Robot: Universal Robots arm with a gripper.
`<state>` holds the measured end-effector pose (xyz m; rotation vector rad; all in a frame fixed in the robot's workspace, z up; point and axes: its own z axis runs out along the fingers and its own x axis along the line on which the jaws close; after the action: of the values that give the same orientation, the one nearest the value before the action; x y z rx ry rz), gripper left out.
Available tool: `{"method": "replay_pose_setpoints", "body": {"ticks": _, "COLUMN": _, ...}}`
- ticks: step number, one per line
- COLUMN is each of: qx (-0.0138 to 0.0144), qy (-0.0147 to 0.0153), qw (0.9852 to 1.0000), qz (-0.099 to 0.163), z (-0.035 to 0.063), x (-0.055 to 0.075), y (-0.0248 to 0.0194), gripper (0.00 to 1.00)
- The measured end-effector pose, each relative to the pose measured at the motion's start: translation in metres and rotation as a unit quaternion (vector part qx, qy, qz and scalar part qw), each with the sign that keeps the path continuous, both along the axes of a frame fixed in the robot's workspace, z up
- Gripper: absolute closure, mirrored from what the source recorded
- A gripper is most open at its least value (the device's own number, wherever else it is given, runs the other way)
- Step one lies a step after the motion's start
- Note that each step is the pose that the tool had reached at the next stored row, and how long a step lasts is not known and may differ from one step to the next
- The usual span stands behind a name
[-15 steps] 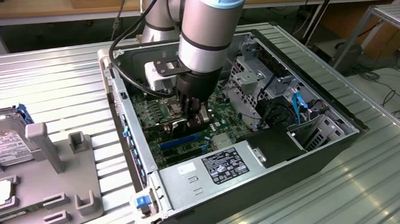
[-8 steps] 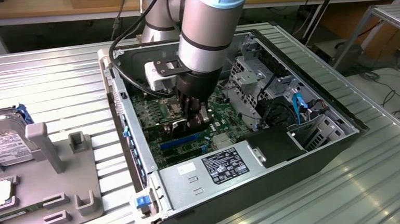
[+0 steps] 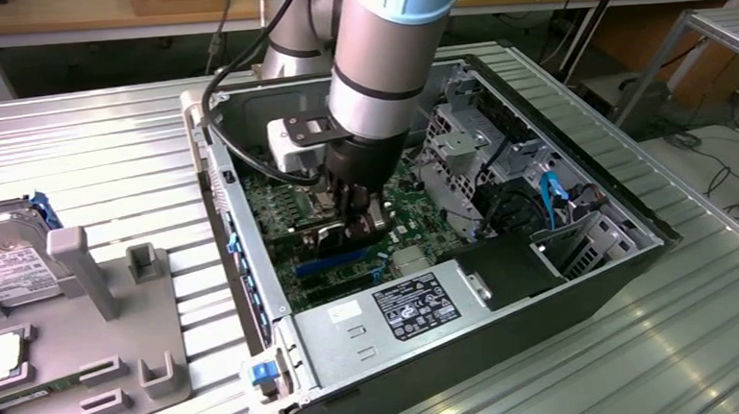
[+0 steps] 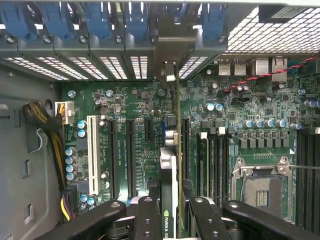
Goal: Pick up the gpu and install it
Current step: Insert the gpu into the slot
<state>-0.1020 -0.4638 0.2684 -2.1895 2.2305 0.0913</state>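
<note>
Gripper [image 4: 171, 201] clamped on gpu [image 4: 169, 160], card edge-on above motherboard [image 4: 135, 140]; exterior view: power supply [image 3: 351, 333] at gripper's 5 o'clock.

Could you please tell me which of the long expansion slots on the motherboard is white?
The end slot beside the column of blue capacitors; the other expansion slots, nearer the gpu, are black.

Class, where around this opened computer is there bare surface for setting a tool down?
Bare: ribbed table on the exterior view's right of the case, and left of it beyond the grey fixture. Crowded: inside the case, around the pincer gripping the gpu.
</note>
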Motion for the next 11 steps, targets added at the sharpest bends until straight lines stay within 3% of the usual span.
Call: {"method": "replay_pose_setpoints", "body": {"ticks": 11, "qx": 0.0, "qy": 0.0, "qw": 1.0, "qz": 0.0, "z": -0.0051, "x": -0.0022, "y": -0.0022, "gripper": 0.73}}
